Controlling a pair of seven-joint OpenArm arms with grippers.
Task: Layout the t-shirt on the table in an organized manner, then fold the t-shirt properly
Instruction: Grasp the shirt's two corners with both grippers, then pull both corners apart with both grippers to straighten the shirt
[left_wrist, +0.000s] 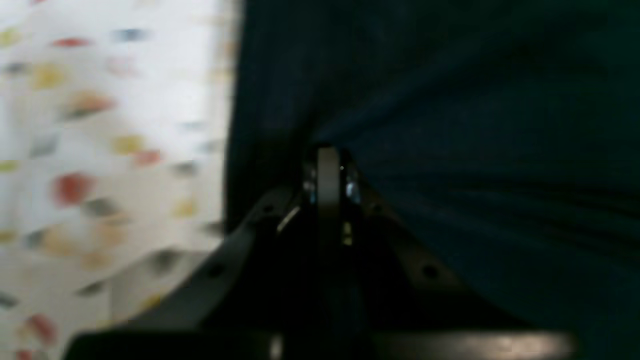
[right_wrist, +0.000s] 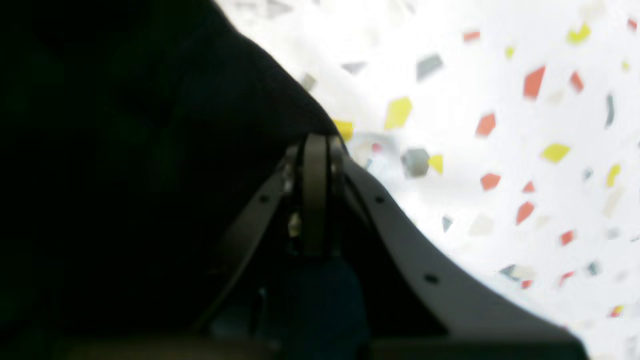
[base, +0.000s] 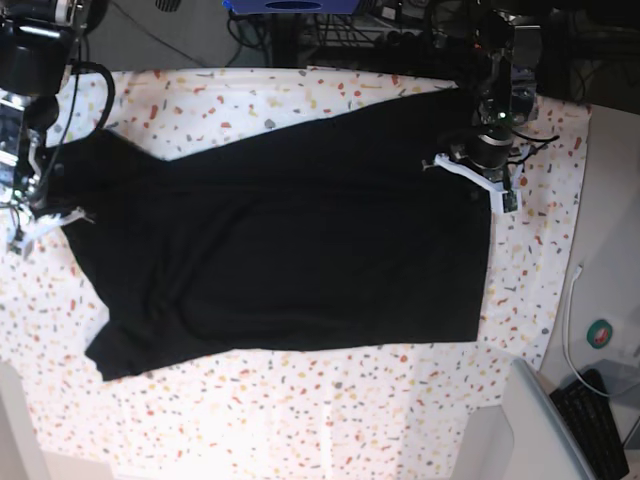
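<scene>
Base view: t-shirt (base: 300, 250) stretched across speckled surface (base: 300, 420), left gripper (left_wrist: 327, 165) and right gripper (right_wrist: 315, 150) jaws clamped on opposite edges, apparently for flattening.

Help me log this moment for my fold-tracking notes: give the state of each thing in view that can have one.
t-shirt: spread mostly flat on the table, not yet folded, held at two opposite edges.
left pincer: shut on the t-shirt's edge.
right pincer: shut on the t-shirt's edge.
table: covered by the speckled white cloth, shirt lying across its middle.
</scene>
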